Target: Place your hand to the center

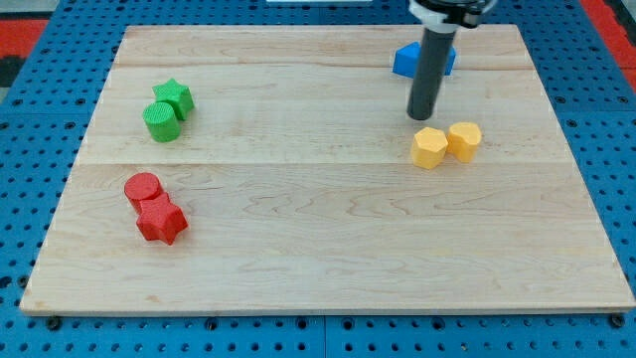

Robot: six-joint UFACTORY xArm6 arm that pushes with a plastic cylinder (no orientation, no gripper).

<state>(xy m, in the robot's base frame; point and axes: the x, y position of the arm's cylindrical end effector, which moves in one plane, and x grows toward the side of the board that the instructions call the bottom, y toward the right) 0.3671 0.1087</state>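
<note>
My tip (421, 115) rests on the wooden board (328, 239) in the upper right part. It stands just above the two yellow blocks, a yellow hexagon (429, 147) and a yellow block (464, 140) touching it on the right. The rod partly hides a blue block (405, 60) near the view's top. A green star (175, 96) and a green cylinder (161, 121) sit together at the upper left. A red cylinder (143, 188) and a red star (161, 221) sit together at the lower left.
The board lies on a blue pegboard surface (30, 199). A red area (30, 25) shows at the view's top left corner and another at the top right.
</note>
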